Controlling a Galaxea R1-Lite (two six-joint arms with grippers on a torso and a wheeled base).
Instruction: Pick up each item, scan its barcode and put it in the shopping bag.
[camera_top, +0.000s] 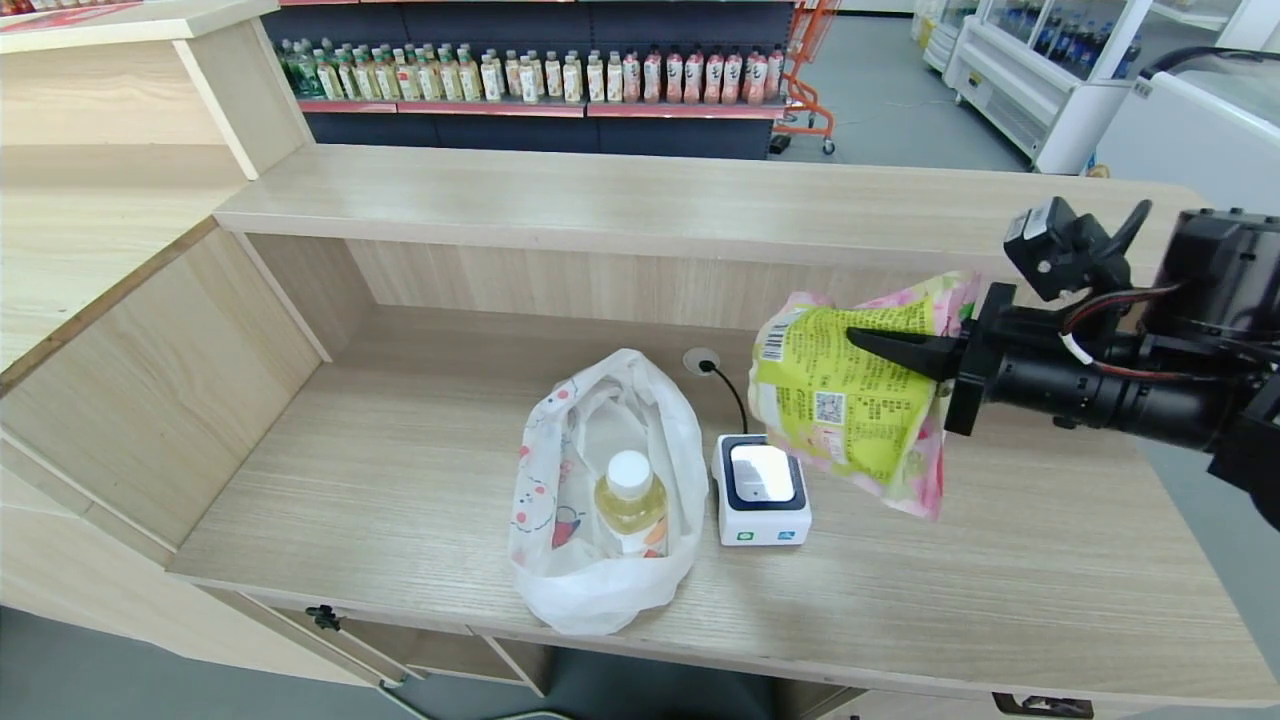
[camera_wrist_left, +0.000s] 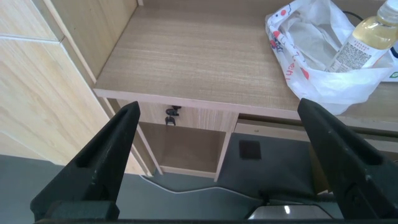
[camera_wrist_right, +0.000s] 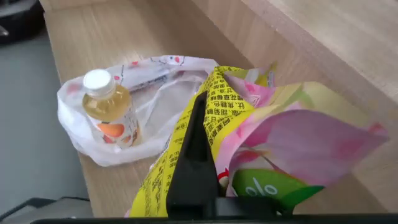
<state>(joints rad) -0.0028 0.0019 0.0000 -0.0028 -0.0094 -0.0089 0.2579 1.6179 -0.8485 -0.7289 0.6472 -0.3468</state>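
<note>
**Desk:** Head view: what room is there around the shopping bag (camera_top: 600, 500)?

**Photographer:** The white bag sits open on the wooden counter (camera_top: 400, 470), close to its front edge. A wide bare stretch runs from the bag's left to a side wall. A raised ledge (camera_top: 640, 200) closes off the back. The scanner (camera_top: 763, 490) stands just beside the bag on its right, and its cable (camera_top: 735, 395) runs to a hole behind it.

**Desk:** And the item?

**Photographer:** The right hand (camera_top: 870, 345) is clamped on a green-and-pink snack pouch (camera_top: 850, 400). It holds the pouch in the air to the right of the bag, past the scanner. One finger lies across the pouch's printed face and the other is hidden behind it. A bottle (camera_top: 630, 505) stands in the bag with its base out of sight among the folds.

**Desk:** Left wrist view?

**Photographer:** The left hand (camera_wrist_left: 217, 168) has its fingers (camera_wrist_left: 106, 162) spread wide. It hangs high, out in front of the counter's front edge (camera_wrist_left: 186, 99), well apart from the bag (camera_wrist_left: 323, 68). The frame cuts off the bottle (camera_wrist_left: 367, 40) at its top.

**Desk:** Right wrist view?

**Photographer:** One dark finger (camera_wrist_right: 196, 155) presses the pouch (camera_wrist_right: 298, 149), which covers the other finger. The bag (camera_wrist_right: 155, 93) lies beyond on the counter (camera_wrist_right: 81, 37) with its mouth open, and the bottle (camera_wrist_right: 109, 106) stands upright inside.
</note>
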